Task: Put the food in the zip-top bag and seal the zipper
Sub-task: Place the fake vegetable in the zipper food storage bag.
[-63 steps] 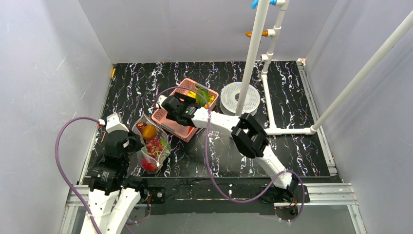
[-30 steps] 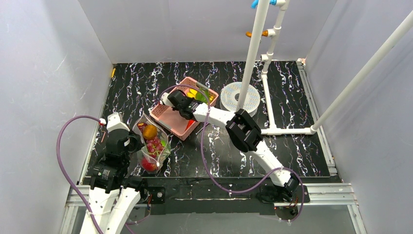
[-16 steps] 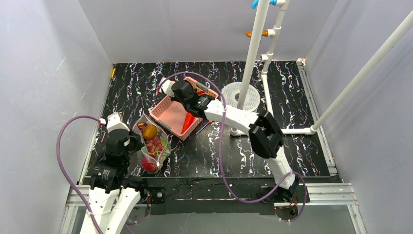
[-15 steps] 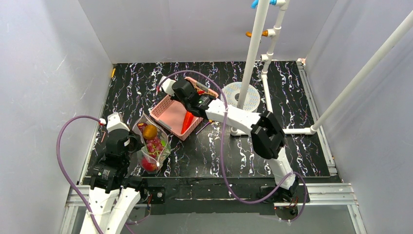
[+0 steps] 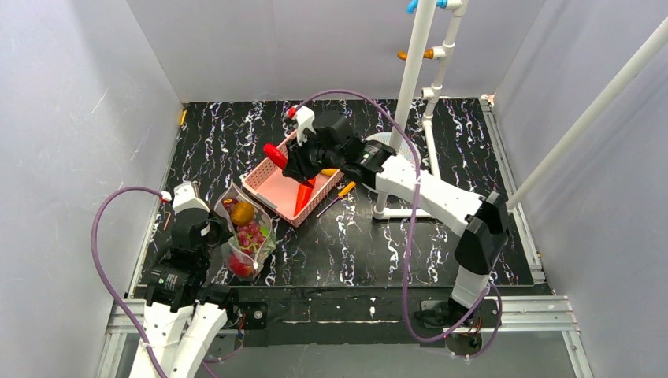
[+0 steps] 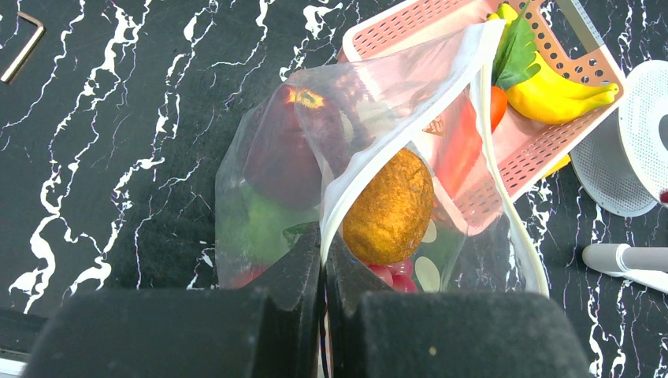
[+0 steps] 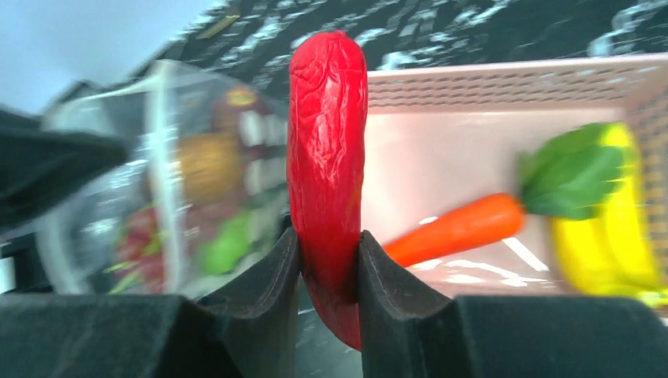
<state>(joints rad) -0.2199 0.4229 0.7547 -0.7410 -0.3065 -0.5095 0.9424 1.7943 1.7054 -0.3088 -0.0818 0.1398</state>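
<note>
The right gripper [image 5: 288, 161] has come up out of the pink basket [image 5: 268, 186], where it was reaching half a second ago, and its jaws are now clamped on the red chili [image 7: 327, 150], which it holds upright above the basket. So one more piece of food is picked and ready to carry. The left gripper [image 6: 324, 256] has not moved. It stays closed on the mouth edge of the zip-top bag [image 5: 250, 236] just left of the basket, holding the zipper [image 6: 410, 118] strip apart so the opening faces the basket. The brown-orange fruit [image 6: 390, 206] and red apple [image 6: 285, 150] are already in the bag. The carrot [image 7: 458, 228] and yellow piece [image 6: 561, 85] still lie in the basket, so sealing is some way off.
</note>
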